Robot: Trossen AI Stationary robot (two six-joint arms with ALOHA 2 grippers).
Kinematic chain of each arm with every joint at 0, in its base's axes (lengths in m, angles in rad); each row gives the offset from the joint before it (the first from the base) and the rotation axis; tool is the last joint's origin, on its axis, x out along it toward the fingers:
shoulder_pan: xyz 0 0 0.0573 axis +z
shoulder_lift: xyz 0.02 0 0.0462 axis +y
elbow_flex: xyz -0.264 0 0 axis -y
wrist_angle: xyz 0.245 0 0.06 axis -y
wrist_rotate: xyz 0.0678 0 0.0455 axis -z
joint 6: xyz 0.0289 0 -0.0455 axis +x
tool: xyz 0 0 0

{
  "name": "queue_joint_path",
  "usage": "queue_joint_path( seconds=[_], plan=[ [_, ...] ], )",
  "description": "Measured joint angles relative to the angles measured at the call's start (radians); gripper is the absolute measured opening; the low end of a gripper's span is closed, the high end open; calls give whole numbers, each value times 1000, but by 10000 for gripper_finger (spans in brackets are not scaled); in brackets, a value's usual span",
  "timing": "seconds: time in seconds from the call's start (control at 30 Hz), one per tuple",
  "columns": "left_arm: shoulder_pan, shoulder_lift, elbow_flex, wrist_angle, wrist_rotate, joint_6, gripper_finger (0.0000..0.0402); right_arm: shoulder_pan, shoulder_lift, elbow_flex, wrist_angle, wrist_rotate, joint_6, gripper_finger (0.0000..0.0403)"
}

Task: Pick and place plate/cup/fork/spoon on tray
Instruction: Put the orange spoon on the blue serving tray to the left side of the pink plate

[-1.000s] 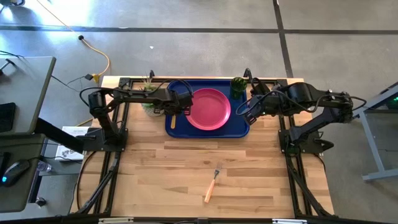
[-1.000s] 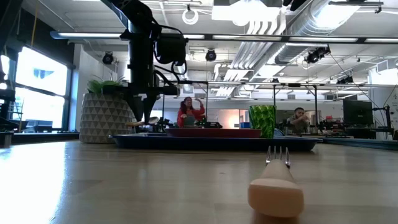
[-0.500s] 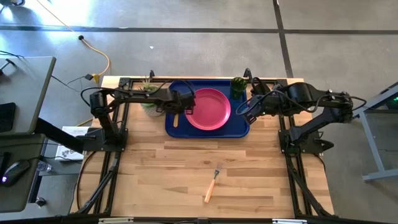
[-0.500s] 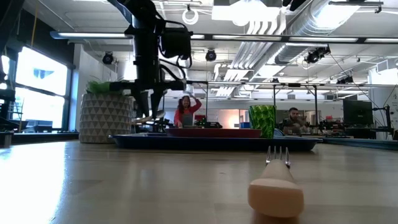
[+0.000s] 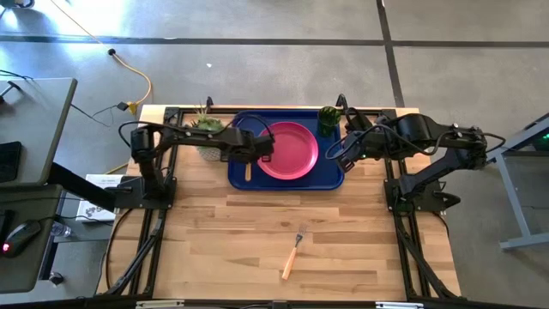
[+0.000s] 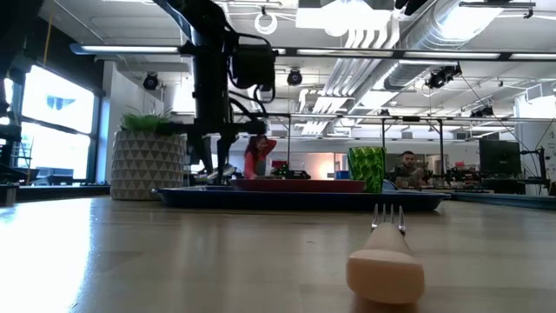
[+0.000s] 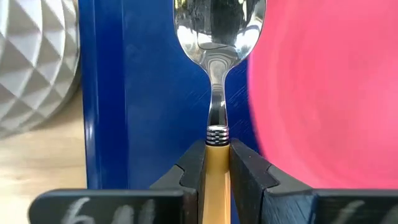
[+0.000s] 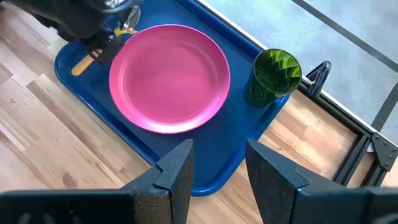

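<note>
The spoon (image 7: 217, 37), with a silver bowl and an orange handle, is over the blue tray (image 5: 292, 183), between the tray's left rim and the pink plate (image 5: 287, 150). My left gripper (image 5: 262, 148) is shut on it. The plate lies on the tray, and the green cup (image 5: 328, 116) stands in the tray's far right corner. The fork (image 5: 293, 251) lies on the bare wood near the front edge. My right gripper (image 8: 217, 168) is open and empty, hovering off the tray's right side. My left gripper pinches the spoon's orange handle (image 7: 217, 149) between its two fingers, just behind the metal neck. The fingers come from above. The bowl points toward the table's far edge and the handle's free end (image 8: 84, 62) toward the near edge. I cannot tell whether the spoon rests on the tray floor.
A white faceted plant pot (image 5: 206, 137) stands just left of the tray, close under my left arm. The wide stretch of wooden tabletop (image 5: 223, 240) in front of the tray holds only the fork. People show in the room behind the table (image 6: 256, 156).
My left gripper has gone toward the table's right edge, nearer the plate, with the spoon between its fingers. It has stayed low over the tray.
</note>
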Motion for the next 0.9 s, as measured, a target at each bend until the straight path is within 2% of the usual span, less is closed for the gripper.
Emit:
queue_joint_path(
  seconds=[0.17, 0.43, 0.9],
  plan=[
    [-5, 46, 0, 12, 18, -11, 42, 0, 0, 0, 0, -18, -2, 138],
    [23, 44, 0, 15, 5, -1, 42, 0, 0, 0, 0, -21, -2, 138],
    [41, 111, 0, 88, 80, 38, 42, 0, 0, 0, 0, -34, -2, 138]
  ],
)
